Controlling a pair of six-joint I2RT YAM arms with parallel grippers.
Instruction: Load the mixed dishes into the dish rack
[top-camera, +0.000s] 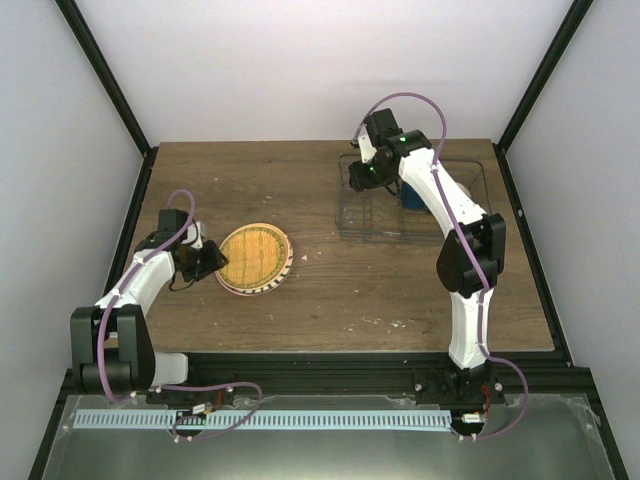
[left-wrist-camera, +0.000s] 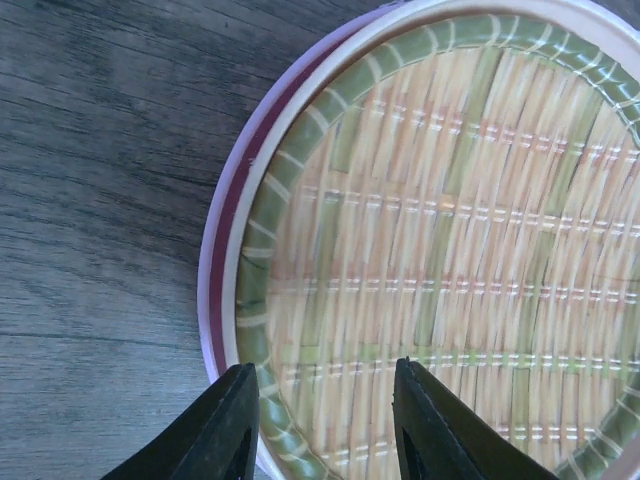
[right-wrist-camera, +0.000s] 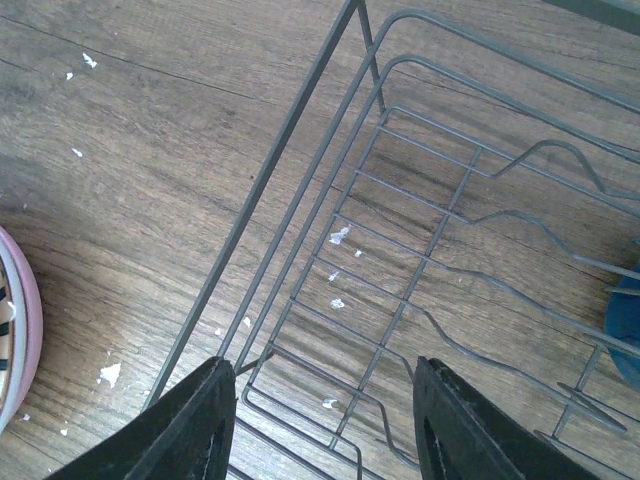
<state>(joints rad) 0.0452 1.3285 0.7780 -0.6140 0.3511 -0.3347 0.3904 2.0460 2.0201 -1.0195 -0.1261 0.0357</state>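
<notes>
While the round plate (left-wrist-camera: 450, 250) looks woven, the rack (right-wrist-camera: 424, 262) is wire.

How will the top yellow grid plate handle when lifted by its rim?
Yellow-orange grid-patterned plate looks rigid, probably won't flex. Its smooth rim may slip in the left end effector. Nested in the plate below, it might drag that along.

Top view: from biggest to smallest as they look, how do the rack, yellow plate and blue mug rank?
1. The rack, clearly the largest.
2. The yellow plate.
3. The blue mug, smallest as seen, though the right arm hides most of it, so its full size is unsure.
</notes>
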